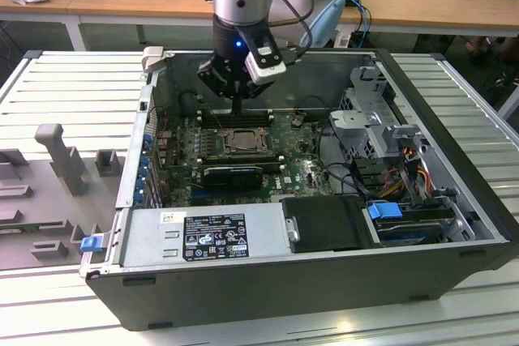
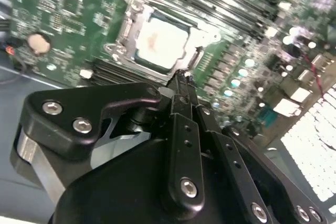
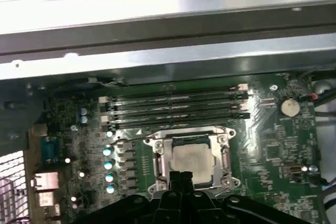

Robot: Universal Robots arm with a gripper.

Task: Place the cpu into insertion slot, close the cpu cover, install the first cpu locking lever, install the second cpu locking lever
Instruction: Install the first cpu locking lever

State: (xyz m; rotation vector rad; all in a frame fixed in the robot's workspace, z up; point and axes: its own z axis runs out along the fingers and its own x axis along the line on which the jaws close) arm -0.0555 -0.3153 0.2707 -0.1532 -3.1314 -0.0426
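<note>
The cpu lies flat in the insertion slot, its pale square top showing in both wrist views. The cpu cover, a silver frame, lies down around the chip. My gripper hangs just above the slot's edge, at the side towards the memory slots. Its black fingers are pressed together with nothing between them. I cannot tell how the locking levers stand.
The green motherboard sits deep inside an open computer case. Memory slots run along one side of the socket. A long black card lies at the other side. A drive cage and cables crowd the exterior view's right.
</note>
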